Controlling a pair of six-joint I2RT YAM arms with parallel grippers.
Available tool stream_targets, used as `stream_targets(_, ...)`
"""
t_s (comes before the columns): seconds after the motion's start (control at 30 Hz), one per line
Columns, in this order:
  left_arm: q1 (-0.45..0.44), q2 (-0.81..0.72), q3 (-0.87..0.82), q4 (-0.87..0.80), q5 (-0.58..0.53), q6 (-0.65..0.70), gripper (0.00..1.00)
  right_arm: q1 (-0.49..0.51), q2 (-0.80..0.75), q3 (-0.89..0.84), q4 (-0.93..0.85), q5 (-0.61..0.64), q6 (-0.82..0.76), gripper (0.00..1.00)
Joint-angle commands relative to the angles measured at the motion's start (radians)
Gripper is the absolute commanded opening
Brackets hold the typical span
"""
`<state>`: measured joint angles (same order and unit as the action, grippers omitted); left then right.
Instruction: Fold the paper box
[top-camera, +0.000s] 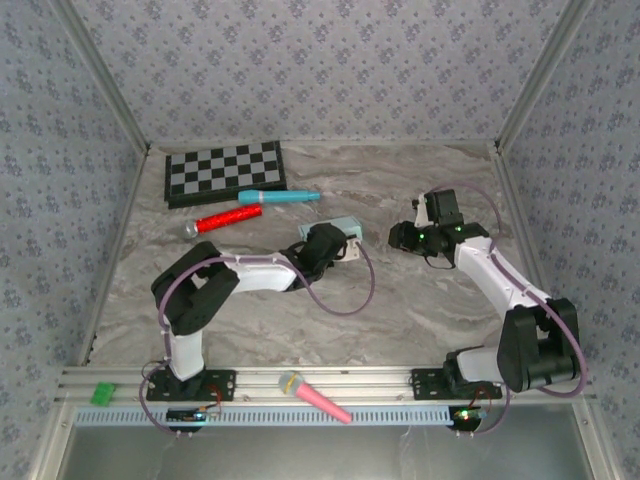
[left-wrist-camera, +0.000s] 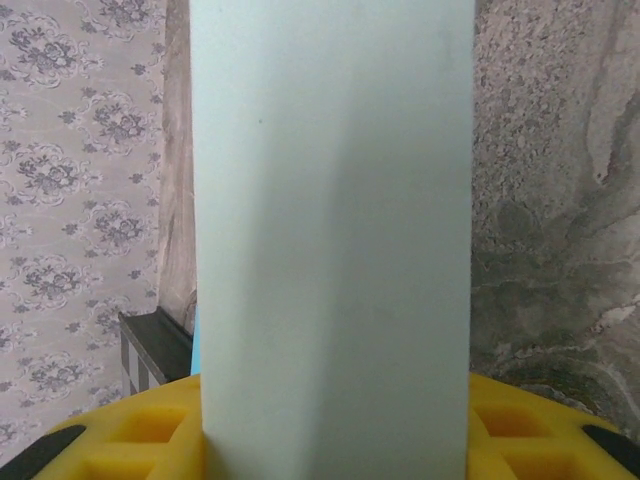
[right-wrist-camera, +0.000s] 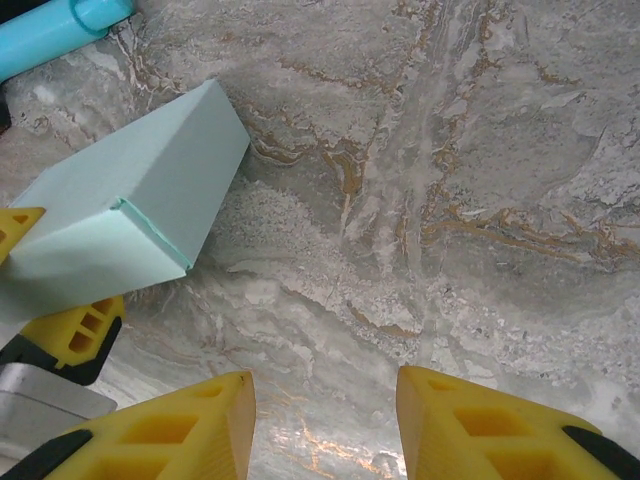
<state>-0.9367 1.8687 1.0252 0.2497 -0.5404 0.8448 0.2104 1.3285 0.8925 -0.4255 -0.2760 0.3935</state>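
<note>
Two arms of mine reach out over the big grey surface (top-camera: 420, 180), and most of my job looks done to me. Far back on the left lies the checkerboard (top-camera: 225, 172), and I do not need it.

Near the middle of the surface is the paper box (top-camera: 348, 228). It is not a flat sheet. It looks like a real little box with long smooth sides. From my right wrist I can see one end of it, and that end is shut, with a flap edge lying neat along the corner. The other end is hidden from me, so I cannot tell if it is tucked in too. I think that end may be the part that is left, and after that, putting the box down.

My left hand (top-camera: 330, 244) has hold of the box. Its yellow fingers (right-wrist-camera: 62, 332) sit on two sides of the box and squeeze it, closed part way, and the box stands up tall right in front of my left wrist.

My right hand (top-camera: 404, 237) is near the box and not touching it. Its two fingers (right-wrist-camera: 190, 430) are apart, and there is nothing between them but bare surface.

Small things lie behind the box: a blue marker pen (top-camera: 280, 197) and a red sparkly stick (top-camera: 225, 219). I leave them alone
</note>
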Motion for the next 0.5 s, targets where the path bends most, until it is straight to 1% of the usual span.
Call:
stream_targets(0.0,-0.022,0.041,-0.031,-0.032,-0.005,-0.019,0.42,-0.007,0.013,-0.012,0.009,-0.008,0.008,0.43)
stream_targets(0.23,-0.037,0.047,-0.051,-0.023,0.0,-0.031,0.55,-0.007,0.023,-0.01,0.017,-0.01,0.008,0.43)
stream_targets(0.37,-0.037,0.04,-0.06,-0.038,0.045,-0.033,0.67,-0.008,0.023,-0.013,0.013,-0.007,0.009,0.43)
stream_targets(0.47,-0.037,0.028,-0.069,-0.046,0.078,-0.049,0.75,-0.009,0.023,-0.012,0.016,-0.011,0.008,0.43)
